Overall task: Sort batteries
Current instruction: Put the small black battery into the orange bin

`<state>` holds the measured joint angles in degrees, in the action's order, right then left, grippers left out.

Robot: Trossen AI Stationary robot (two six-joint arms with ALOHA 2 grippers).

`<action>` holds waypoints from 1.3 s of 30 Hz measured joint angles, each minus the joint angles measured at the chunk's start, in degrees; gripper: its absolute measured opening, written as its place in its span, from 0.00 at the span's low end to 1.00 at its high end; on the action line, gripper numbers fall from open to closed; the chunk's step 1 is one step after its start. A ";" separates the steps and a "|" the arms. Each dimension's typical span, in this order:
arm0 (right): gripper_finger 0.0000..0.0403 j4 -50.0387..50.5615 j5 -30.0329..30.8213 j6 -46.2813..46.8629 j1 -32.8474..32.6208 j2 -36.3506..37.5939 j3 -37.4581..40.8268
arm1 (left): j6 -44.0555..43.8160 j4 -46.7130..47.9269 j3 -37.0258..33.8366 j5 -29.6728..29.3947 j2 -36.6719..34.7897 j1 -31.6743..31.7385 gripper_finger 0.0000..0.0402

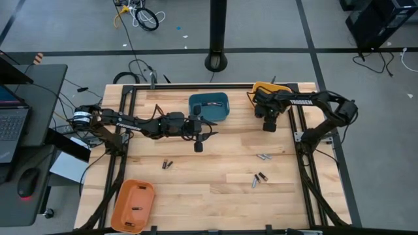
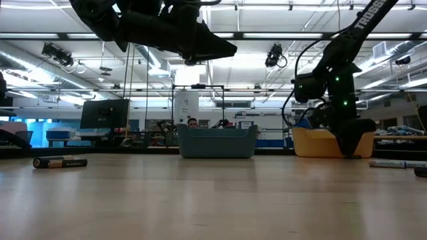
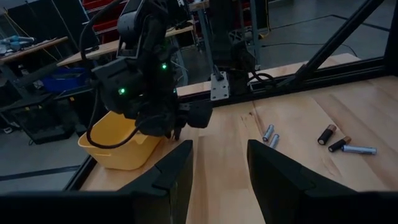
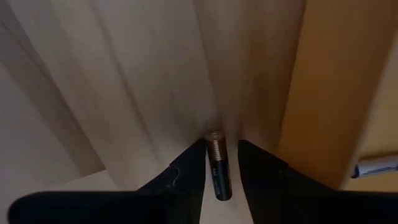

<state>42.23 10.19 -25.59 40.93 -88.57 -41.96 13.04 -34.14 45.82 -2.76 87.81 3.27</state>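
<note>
Six or so batteries lie loose on the wooden desk (image 1: 215,196) in the high view, so by my reading the sorting is only partly done: a pair (image 1: 167,164) sits on the side of the blue bin (image 1: 209,106) toward the orange bin (image 1: 133,205), another pair (image 1: 264,156) lies on the desk on the near side of the yellow bin (image 1: 271,88), and a small cluster (image 1: 258,178) rests just beyond that pair, farther from the yellow bin. The orange bin, at the desk corner diagonally opposite the yellow bin, already holds at least two small cells; the blue bin holds a pair, and whether the yellow bin holds any I cannot tell, though something pale shows beyond the yellow bin's wall in the right wrist view. The right end effector (image 1: 269,124) hangs just beside the yellow bin, on its desk side, and the right wrist view shows a dark cell with a copper-coloured tip (image 4: 217,165) lying on the desk between its two fingers, not yet gripped, right next to the bin's wall; the drop into the bin looks not yet made. The left end effector (image 1: 198,145) hovers over bare desk just in front of the blue bin with its fingers apart and nothing between them, as the left wrist view shows. What is left, I judge, is this cell and then the loose ones.
</note>
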 joint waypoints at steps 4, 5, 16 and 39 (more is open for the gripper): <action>0.25 0.63 -0.59 -0.10 0.00 -1.08 -0.39 | 0.04 0.01 0.00 0.00 0.00 0.00 0.39; 0.24 0.77 -0.84 -0.10 -0.11 -1.10 -0.52 | 0.04 0.01 0.00 0.00 0.00 0.00 0.39; 0.09 1.35 -5.51 0.49 -0.74 -1.01 -0.87 | 0.07 0.01 0.00 0.00 0.00 0.00 0.40; 0.10 0.93 -13.72 13.72 -14.19 -1.40 -8.60 | -0.08 -0.19 0.00 0.00 0.00 0.00 0.39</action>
<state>43.16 -3.53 -11.87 26.74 -89.97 -50.55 12.96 -34.33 45.82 -2.76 87.81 3.27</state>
